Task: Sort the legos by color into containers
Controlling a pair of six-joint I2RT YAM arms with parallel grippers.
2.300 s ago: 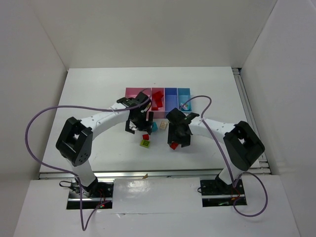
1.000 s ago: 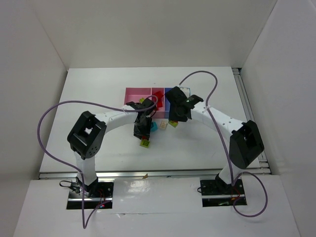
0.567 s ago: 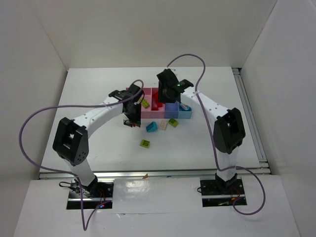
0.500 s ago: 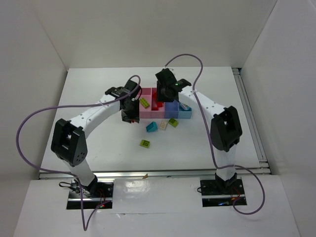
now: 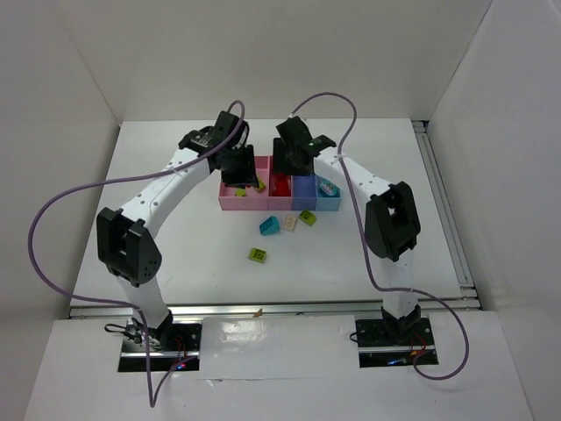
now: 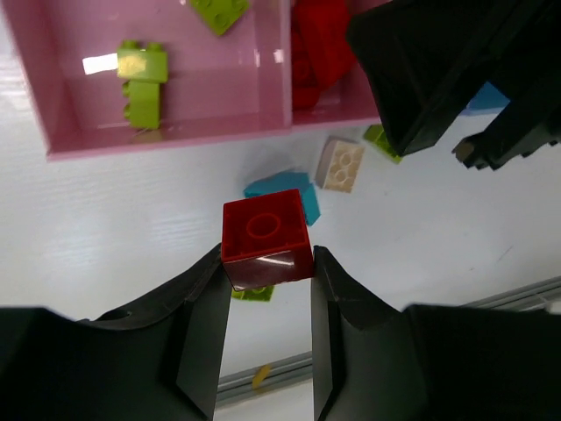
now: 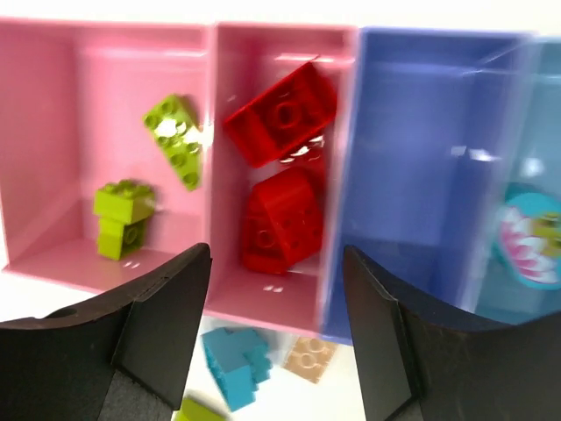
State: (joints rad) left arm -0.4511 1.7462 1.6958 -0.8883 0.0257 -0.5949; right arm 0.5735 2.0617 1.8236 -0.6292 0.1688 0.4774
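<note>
Gripping a red brick (image 6: 263, 228) tightly between both fingers, the left gripper (image 6: 267, 256) hangs above the wide pink bin (image 7: 35, 132), which holds three lime bricks (image 7: 175, 140). The joined bins sit mid-counter (image 5: 175, 237), nearer its far edge than its near edge. Beside it, the right gripper (image 7: 276, 289) hovers over the narrow pink bin (image 7: 230, 303) with its fingers spread wide and nothing between them; several red bricks (image 7: 280, 219) lie in that bin. Next come the blue bin (image 7: 412, 175) and the cyan bin (image 7: 539, 114), where a round piece (image 7: 530, 237) rests. Toward the near edge, loose on the counter, lie a cyan brick (image 5: 269, 226), a cream brick (image 5: 289, 222) and two green bricks (image 5: 258, 254).
</note>
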